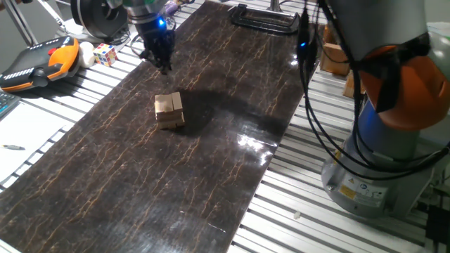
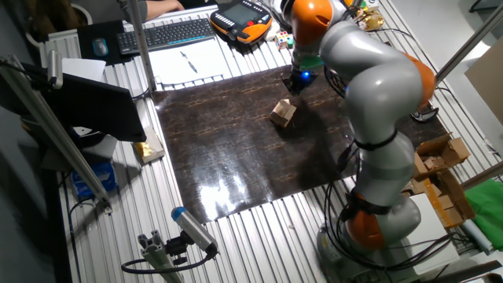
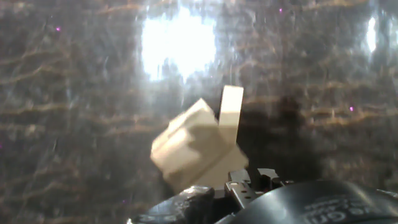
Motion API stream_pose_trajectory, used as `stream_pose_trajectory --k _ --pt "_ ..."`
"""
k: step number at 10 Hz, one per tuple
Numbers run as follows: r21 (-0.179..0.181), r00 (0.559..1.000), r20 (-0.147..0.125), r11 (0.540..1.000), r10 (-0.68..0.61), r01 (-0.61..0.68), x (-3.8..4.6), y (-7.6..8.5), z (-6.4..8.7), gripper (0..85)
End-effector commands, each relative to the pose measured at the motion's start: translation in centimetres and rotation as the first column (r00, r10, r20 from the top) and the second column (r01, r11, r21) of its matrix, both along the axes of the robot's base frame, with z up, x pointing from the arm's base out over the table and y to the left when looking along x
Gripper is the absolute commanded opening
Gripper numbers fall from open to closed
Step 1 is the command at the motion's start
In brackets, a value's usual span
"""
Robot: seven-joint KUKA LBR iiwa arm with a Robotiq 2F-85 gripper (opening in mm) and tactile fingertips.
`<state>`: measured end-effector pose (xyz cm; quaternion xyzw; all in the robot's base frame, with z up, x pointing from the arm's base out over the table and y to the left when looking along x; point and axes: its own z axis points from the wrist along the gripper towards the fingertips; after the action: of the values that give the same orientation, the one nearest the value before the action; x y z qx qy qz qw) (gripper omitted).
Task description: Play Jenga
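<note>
- One Jenga (image 1: 169, 110) stack stands on the dark table (image 1: 105, 190), near its middle; a single stack, a few layers high, the block count too blurred to tell.
- In the hand view one block (image 3: 230, 113) juts out from the stack's upper edge, so a block seems partly displaced, but none lies apart on the table.
- One claw (image 1: 162, 62) hangs above the table just beyond the stack, not touching it; whether it is apart or together, I cannot tell.
- Judged: early; pulling and restacking are left.
</note>
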<state>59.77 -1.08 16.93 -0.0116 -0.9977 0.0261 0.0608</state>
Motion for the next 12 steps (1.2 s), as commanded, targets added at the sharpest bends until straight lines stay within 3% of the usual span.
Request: stream_pose_trajectory --k 1,5,7,10,12 --pt "-0.001 1.000 -0.006 1.000 0.003 -0.003 0.57 -0.1 -0.7 19.3" --pt "0.018 1.000 -0.003 1.000 0.008 -0.008 1.87 -0.9 -2.1 35.7" --pt "0.020 1.000 -0.002 1.000 -0.001 0.001 2.05 -1.0 -2.5 36.3" --pt "0.040 0.997 -0.069 0.999 -0.030 0.033 2.05 -1.0 -2.5 36.0" --pt "0.050 0.995 -0.076 0.996 -0.071 0.075 2.05 -1.0 -2.5 36.0"
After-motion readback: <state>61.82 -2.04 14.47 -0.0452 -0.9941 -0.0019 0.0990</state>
